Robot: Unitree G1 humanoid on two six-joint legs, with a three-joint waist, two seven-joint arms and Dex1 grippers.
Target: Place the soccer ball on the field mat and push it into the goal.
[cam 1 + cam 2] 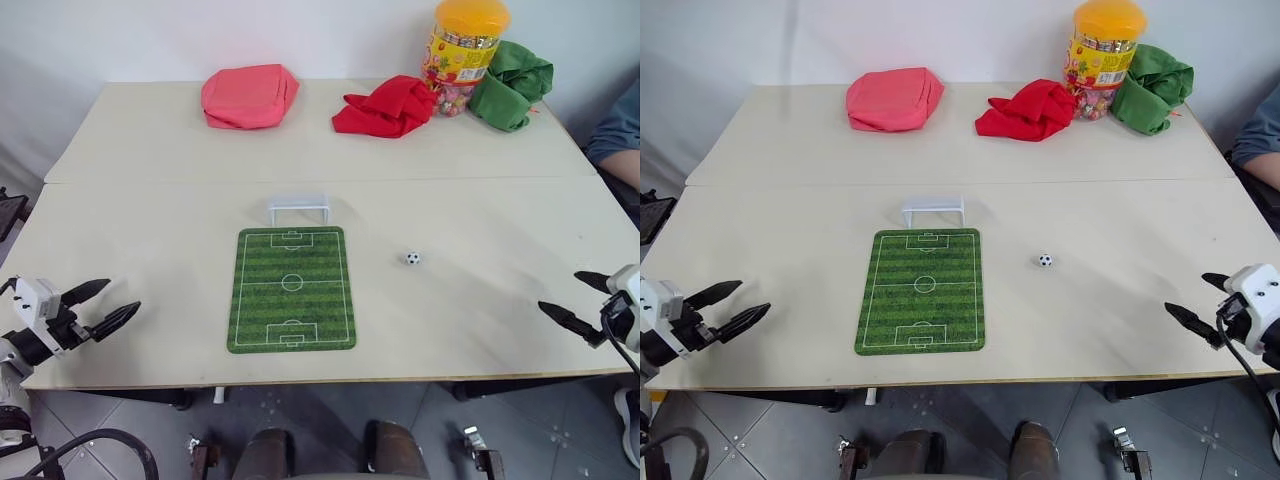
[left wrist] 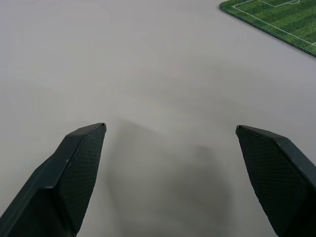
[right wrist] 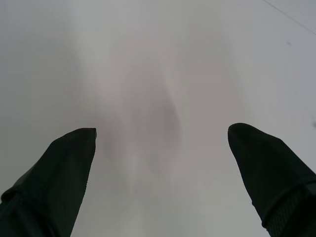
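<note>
Tiny white ball with black patches sat on the bare counter, right of centre frame, beside the green striped mat. Likely light, hard, prone to rolling; pinch across its middle. Round, no axis. Left tool and right tool both spread, empty.

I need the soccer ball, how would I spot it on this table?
Start at the green field mat in the middle of the pale table. Look just off its right edge, level with the far penalty box. The soccer ball lies on bare tabletop: tiny, white with black patches, the only round thing nearby.
</note>
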